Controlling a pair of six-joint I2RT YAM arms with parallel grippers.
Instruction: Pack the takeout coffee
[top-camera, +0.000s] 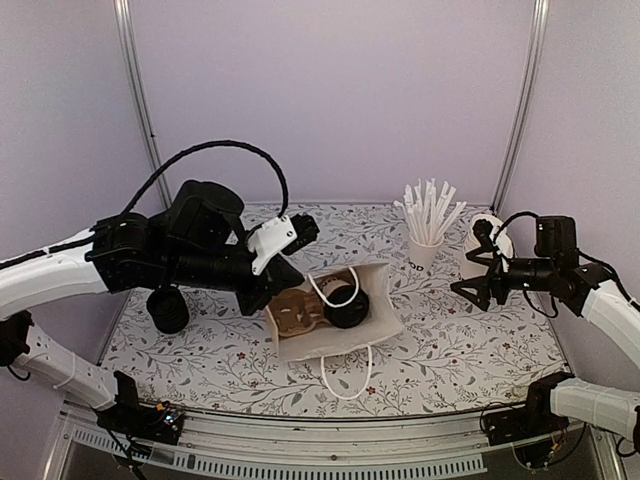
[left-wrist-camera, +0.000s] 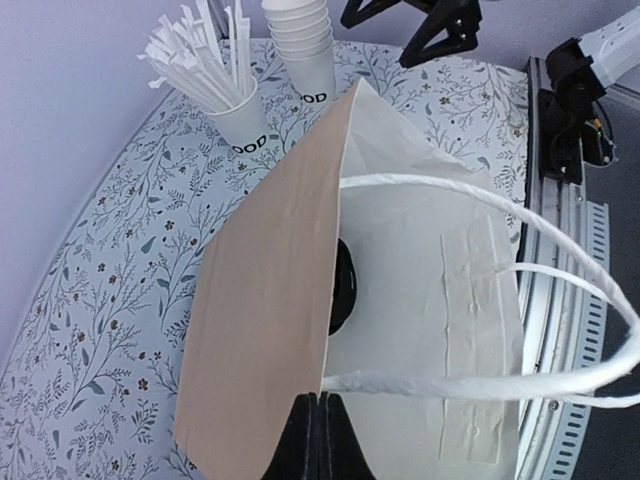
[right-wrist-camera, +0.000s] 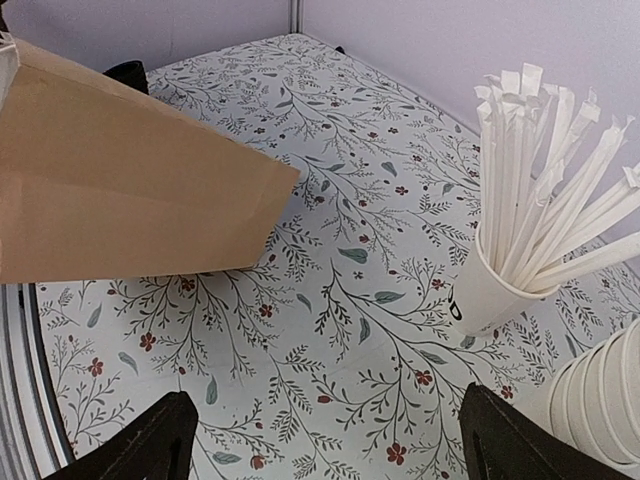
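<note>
Left pincer (left-wrist-camera: 318, 437) pinching bag (left-wrist-camera: 265, 300) rim, coffee cup (left-wrist-camera: 342, 290) mostly hidden inside

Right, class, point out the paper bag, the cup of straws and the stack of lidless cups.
paper bag (left-wrist-camera: 260, 300), left wrist view, on its brown outer side.
cup of straws (right-wrist-camera: 488, 292), right wrist view, on the white cup wall.
stack of lidless cups (left-wrist-camera: 300, 45), left wrist view, on the stacked rims.

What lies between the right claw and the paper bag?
Between right claw and paper bag, only bare floral table shows, clearest in the right wrist view; the straw cup stands aside.
</note>
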